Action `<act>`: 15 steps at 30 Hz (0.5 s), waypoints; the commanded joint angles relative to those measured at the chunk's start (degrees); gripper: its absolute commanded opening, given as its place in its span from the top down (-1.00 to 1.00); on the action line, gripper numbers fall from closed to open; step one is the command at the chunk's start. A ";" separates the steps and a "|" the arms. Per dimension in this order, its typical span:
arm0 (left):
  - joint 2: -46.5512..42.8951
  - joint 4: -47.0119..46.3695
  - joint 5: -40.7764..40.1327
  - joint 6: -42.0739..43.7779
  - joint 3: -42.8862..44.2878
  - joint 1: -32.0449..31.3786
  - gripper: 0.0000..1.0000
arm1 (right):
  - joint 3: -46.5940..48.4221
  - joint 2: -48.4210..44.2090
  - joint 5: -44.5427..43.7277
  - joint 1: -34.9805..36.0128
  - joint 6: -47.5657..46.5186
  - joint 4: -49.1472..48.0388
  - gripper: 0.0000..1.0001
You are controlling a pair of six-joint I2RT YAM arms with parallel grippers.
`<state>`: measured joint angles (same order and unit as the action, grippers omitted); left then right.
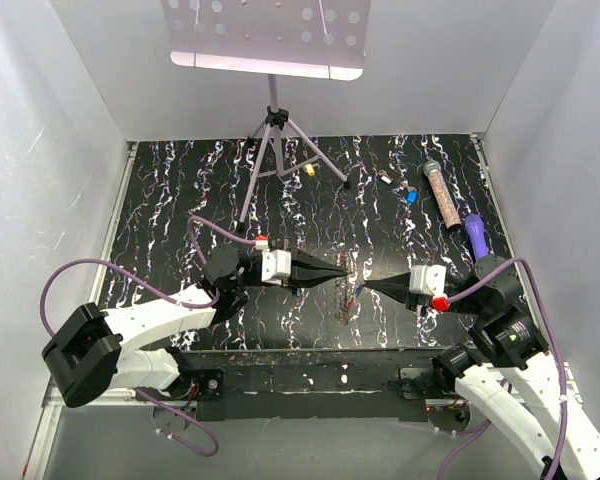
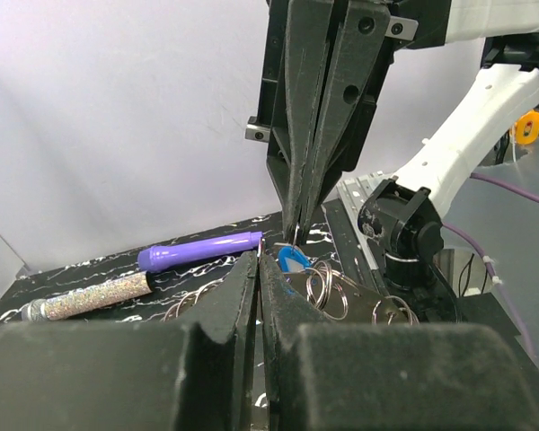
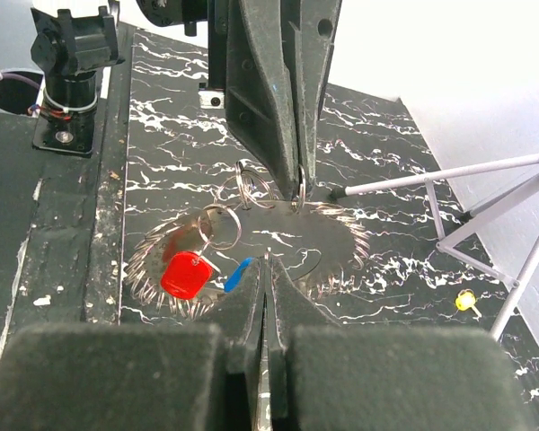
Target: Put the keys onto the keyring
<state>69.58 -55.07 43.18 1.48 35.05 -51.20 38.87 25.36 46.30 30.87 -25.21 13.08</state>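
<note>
The keyring (image 1: 345, 297) is a long grey loop with a jagged outline, lying between my two gripper tips; it also shows as a flat coil-edged loop (image 3: 337, 241). My left gripper (image 1: 344, 272) is shut, pinching a small split ring (image 3: 298, 187) at the loop's edge. My right gripper (image 3: 268, 262) is shut with thin metal between its fingers. A blue key (image 3: 240, 274) sits right at its tip, also seen as the blue key (image 2: 292, 260). A red key (image 3: 183, 275) hangs on a small ring (image 3: 219, 225) at the loop. A yellow key (image 1: 309, 170) and another blue key (image 1: 410, 197) lie far back.
A glittery tube (image 1: 440, 190) and a purple pen (image 1: 477, 237) lie at the back right. A tripod (image 1: 275, 150) carrying a perforated panel (image 1: 265, 35) stands at the back centre. White walls close in the black marbled table (image 1: 180, 200) on three sides.
</note>
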 commanded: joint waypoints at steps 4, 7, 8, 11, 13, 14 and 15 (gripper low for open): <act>-1.12 -4.87 -3.01 -1.04 -0.86 -0.30 1.00 | 2.09 1.00 -1.47 0.68 1.74 -4.46 0.97; -0.85 -5.49 -3.10 -1.04 -0.95 -0.22 1.00 | 1.38 0.92 -2.88 0.68 2.62 -6.83 0.97; -0.76 -5.58 -3.10 -1.04 -1.03 -0.22 1.00 | 1.38 0.91 -3.06 0.68 3.15 -7.36 0.97; -0.59 -5.93 -3.36 -2.69 -1.21 -0.22 1.00 | 1.21 1.09 -2.62 0.68 3.50 -8.07 0.97; -0.50 -6.37 -3.45 -2.97 -1.30 -0.30 1.00 | 0.94 1.09 -2.62 0.68 3.85 -8.95 0.97; -0.33 -6.63 -3.45 -3.32 -1.38 -0.22 1.00 | 0.85 1.18 -2.27 0.77 4.12 -9.47 0.97; -0.24 -7.07 -3.45 -3.76 -1.30 -0.22 1.00 | 0.68 1.26 -1.66 0.68 4.38 -10.09 0.97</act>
<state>69.58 -58.54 41.10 -0.56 34.11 -51.20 38.92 26.26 44.27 31.24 -22.55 8.29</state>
